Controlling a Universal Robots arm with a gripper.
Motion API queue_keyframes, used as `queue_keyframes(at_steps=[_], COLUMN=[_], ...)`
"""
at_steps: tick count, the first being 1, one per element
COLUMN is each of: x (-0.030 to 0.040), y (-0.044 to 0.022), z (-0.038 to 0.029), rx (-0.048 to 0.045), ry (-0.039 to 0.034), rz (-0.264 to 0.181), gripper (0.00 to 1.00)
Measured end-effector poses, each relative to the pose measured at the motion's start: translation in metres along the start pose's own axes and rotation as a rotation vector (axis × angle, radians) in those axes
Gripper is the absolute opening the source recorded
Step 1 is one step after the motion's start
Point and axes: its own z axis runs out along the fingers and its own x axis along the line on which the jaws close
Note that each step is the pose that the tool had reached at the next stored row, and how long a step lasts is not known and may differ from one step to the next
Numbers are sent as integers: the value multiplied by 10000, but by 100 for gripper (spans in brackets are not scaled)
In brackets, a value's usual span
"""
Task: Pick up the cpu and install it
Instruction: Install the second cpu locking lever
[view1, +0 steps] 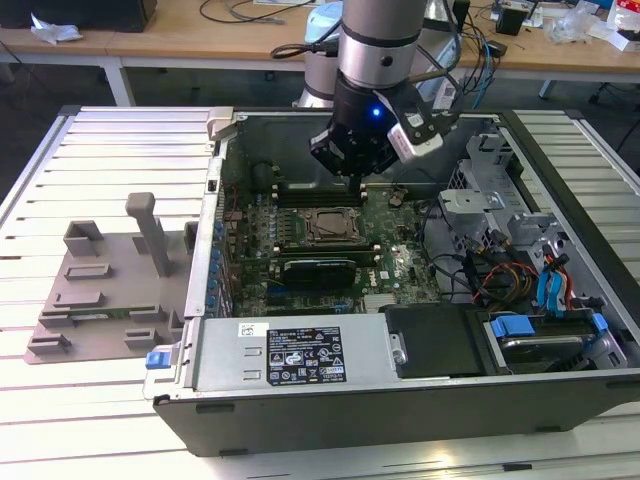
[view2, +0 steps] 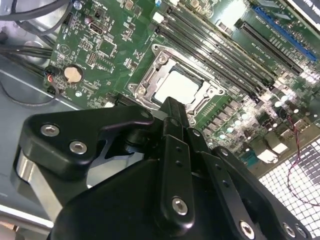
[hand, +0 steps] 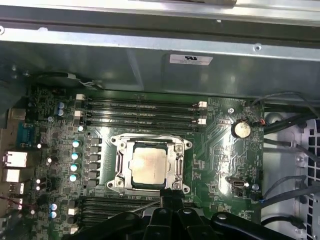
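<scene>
The cpu (hand: 148, 166) is a silvery square chip lying flat inside the metal-framed socket (hand: 118, 165) on the green motherboard (view1: 400, 250). It also shows in the second wrist view as the cpu (view2: 177, 87) and in the exterior view as the cpu (view1: 332, 226). My black gripper (view2: 172, 104) hangs inside the open computer case, a little above the board and just beside the socket's edge. Its fingers meet at one tip and hold nothing. In the exterior view the gripper (view1: 358, 180) is just behind the socket.
A grey plastic tray (view1: 100, 280) with upright posts lies on the slatted table at the exterior view's left. Memory slots (hand: 140, 112) run beside the socket. The power supply (view1: 290, 355) and a drive bay with coloured cables (view1: 540, 290) crowd the case's front and right.
</scene>
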Motion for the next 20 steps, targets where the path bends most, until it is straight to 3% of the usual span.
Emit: queue_keyframes(at_steps=[1,3,4,5,6,8,13,20], x=[3,9,18,24,41,67,175,178], y=[-56,-165,-255,-295,-343,-374,-384,-401], z=[0,6,15,27,114,184,244,352], rx=[-221,-426,-463,-464,-464,-465,-474,-475], ry=[-12,-23,-25,-25,-26,-26,-27,-27], rz=[1,2,2,3,2,3,3,2], gripper=[11,11,11,11,11,11,11,11])
